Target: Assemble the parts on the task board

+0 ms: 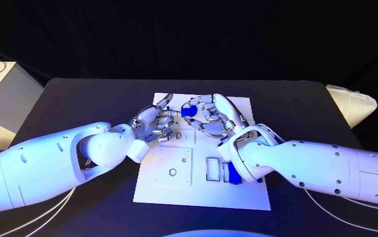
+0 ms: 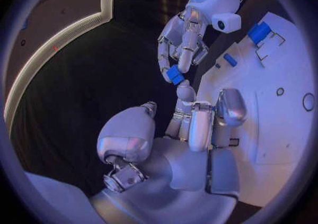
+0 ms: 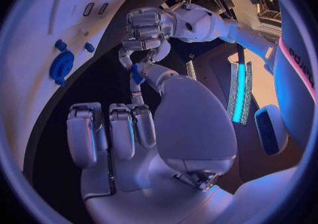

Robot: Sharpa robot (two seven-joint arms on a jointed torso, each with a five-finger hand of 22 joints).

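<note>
Holding a small blue part [image 1: 189,110] above the white board [image 1: 203,190] at upper centre of the head view, the right hand [image 1: 216,116] pinches it. The left hand [image 1: 157,119], touching it, should steady it during lowering.

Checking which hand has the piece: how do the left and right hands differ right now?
The right hand pinches a small blue part at its fingertips; the left hand seems to hold nothing itself, its fingers reaching toward that same part. The right hand hangs over the middle of the task board's far end, the left hand over the board's left edge. Both are silver, meet above the board's far end, and point toward each other.
</note>
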